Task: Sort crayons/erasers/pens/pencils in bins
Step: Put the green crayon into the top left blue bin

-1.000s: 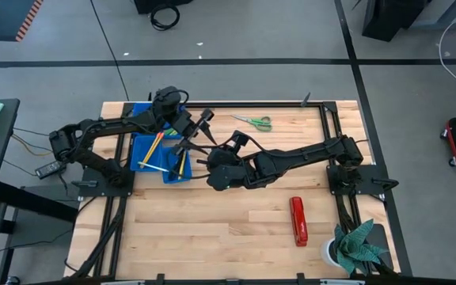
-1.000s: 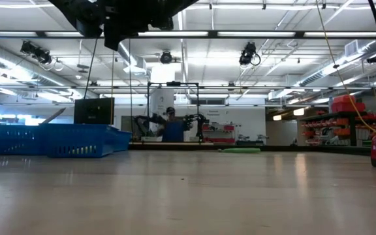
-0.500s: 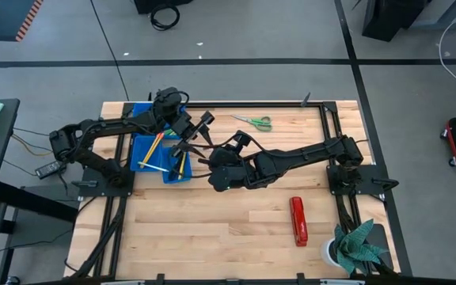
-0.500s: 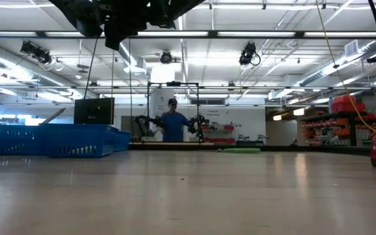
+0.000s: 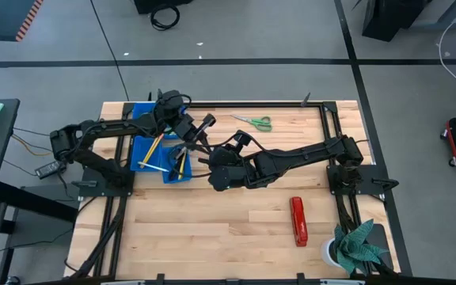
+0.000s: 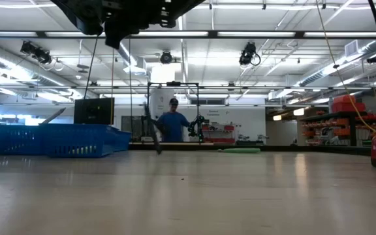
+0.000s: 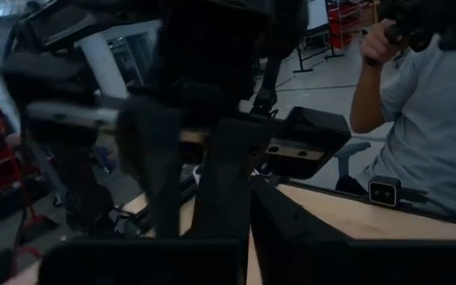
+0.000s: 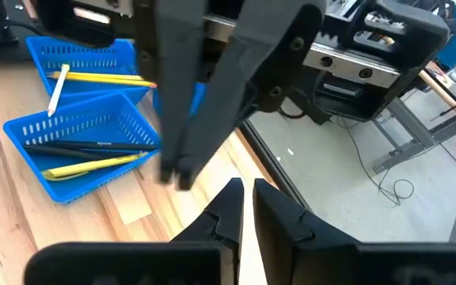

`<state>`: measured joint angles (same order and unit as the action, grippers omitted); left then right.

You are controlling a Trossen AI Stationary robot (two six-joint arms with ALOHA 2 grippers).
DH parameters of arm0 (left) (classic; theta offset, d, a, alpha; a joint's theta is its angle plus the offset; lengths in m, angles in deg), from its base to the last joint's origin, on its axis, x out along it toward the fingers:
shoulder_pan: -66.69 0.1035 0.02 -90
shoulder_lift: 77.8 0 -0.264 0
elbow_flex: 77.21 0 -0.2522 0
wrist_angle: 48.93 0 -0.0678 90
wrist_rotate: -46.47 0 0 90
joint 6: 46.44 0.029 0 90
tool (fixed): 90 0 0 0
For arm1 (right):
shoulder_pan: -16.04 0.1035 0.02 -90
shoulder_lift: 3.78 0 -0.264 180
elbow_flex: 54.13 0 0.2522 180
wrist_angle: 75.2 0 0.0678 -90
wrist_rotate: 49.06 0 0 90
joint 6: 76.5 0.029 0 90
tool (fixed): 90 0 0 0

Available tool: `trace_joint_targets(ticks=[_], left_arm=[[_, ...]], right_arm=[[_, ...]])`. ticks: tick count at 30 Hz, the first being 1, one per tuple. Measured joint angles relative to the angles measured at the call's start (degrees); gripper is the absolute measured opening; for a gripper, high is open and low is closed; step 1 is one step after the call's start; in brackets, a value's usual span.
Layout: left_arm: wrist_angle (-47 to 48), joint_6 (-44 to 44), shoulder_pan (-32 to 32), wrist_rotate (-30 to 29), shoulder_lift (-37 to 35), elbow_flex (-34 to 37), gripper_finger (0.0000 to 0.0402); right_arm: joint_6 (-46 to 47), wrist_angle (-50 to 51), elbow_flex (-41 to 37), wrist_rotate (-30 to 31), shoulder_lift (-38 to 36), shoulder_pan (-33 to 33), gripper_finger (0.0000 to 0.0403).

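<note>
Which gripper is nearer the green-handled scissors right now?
Right, though only slightly. The left gripper hangs beside the blue plastic bins, with the green-handled scissors off toward the table's far edge. The right gripper sits nearer the table's middle, slightly closer to them.

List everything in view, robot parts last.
bins: blue, clustered at the table's left; exact count hidden under the arm
pencils: yellow and white, lying in the bins
pens: two, black, in a bin beside a yellow pencil
scissors: one pair, green-handled, far side of the table
stapler: one, red, near right of the table
plant: one, green, near right corner
table: one, light wood
people: two, one in a blue top in the room beyond, one in grey close by the table
left gripper: shut, just right of the bins
right gripper: beside the left one, mid-table
</note>
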<state>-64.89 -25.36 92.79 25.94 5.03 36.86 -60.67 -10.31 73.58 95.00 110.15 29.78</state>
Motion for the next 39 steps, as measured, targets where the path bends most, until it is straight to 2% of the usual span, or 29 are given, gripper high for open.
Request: trace_joint_targets(ticks=[5,7,10,13,16,18,21,25,28,33,39], left_arm=[[0.17,-6.44,3.85,0.47,-0.53,0.07,0.001],[-0.25,-9.63,6.28,3.58,-1.22,0.09,0.0008],[0.11,-14.32,10.65,9.47,-3.18,0.11,0.0017],[-0.05,-17.59,14.77,15.23,-5.6,0.04,0.0041],[1.46,-18.33,17.55,20.31,-6.77,0.04,0.0063],[4.21,-18.3,18.85,20.55,-6.84,0.04,0.0074],[8.42,-14.74,20.18,20.54,-6.84,0.09,0.0085],[10.73,-11.26,21.04,20.52,-6.83,0.11,0.009],[10.79,-11.83,21.76,20.54,-6.84,0.11,0.0088],[11.59,-11.75,22.13,20.52,-6.84,0.11,0.0087],[11.77,-11.75,22.1,20.52,-6.84,0.11,0.0093]], right_arm=[[-0.22,1.26,0.0,-0.3,0.0,0.02,0.0037],[0.91,3.76,0.0,-2.39,-0.03,-0.22,0.0037],[5.12,6.34,-1.19,-7.45,-0.15,-1.6,0.0037],[6.78,5.23,-5.85,-13.08,-0.11,-4.0,0.0038],[4.78,2.5,-11.95,-22.01,-0.04,-6.77,0.0049],[2.52,1.54,-15.77,-27.38,-0.01,-8.42,0.0063],[2.22,-1.02,-20.39,-31.11,0.0,-10.3,0.0089],[6.28,-5.43,-24.02,-34.86,0.04,-12.53,0.0125],[10.25,-7.26,-25.88,-40.68,-0.02,-13.68,0.0142],[16.81,-7.1,-29.73,-47.75,-0.04,-12.69,0.0145],[22.3,-6.82,-33.8,-50.97,-0.02,-9.87,0.0137]])
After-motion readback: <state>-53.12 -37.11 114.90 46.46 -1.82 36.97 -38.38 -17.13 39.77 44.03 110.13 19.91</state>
